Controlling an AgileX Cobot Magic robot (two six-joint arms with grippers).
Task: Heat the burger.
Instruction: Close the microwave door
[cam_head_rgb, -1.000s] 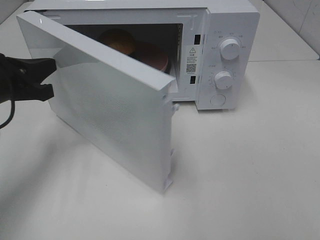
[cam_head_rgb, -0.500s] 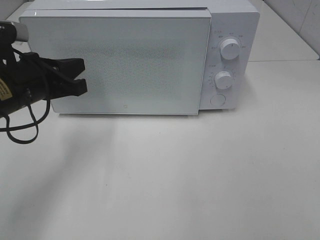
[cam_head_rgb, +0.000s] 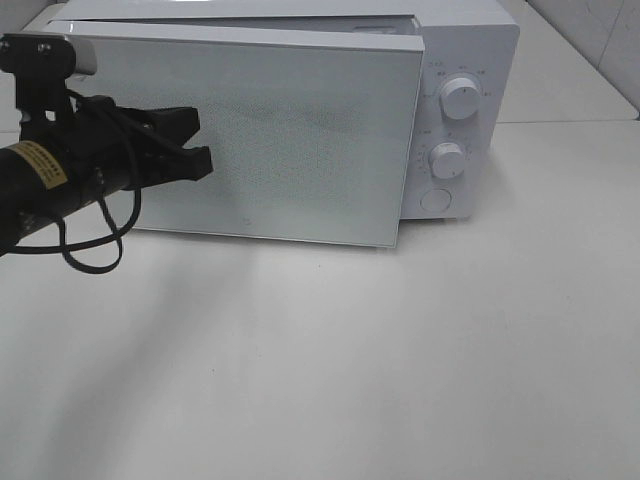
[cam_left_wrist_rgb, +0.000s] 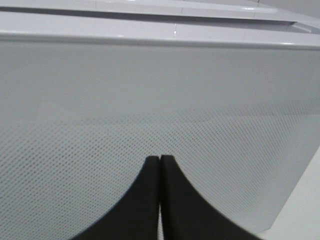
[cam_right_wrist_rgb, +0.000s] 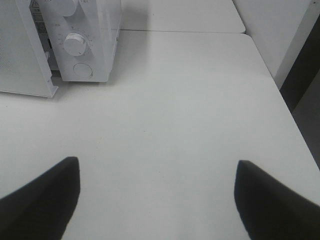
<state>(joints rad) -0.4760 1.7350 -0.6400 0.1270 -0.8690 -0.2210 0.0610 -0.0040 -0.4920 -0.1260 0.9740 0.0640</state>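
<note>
a white microwave (cam_head_rgb: 465, 45) is seen on a white table (cam_head_rgb: 420, 350), its door (cam_head_rgb: 300, 140) swung almost shut but standing slightly off the body at the latch side, next to the control panel. the burger cannot be seen in any view; the cavity is covered by the door's dotted mesh window. the left gripper (cam_head_rgb: 203, 150) is held with its black fingers pressed together, nothing between them, its tips pointed at the left part of the door; contact cannot be told. the right gripper (cam_right_wrist_rgb: 157, 162) is spread wide and empty above bare table, well apart from the microwave. two dials (cam_head_rgb: 460, 97) and a round button (cam_head_rgb: 434, 200) are carried on the panel.
</note>
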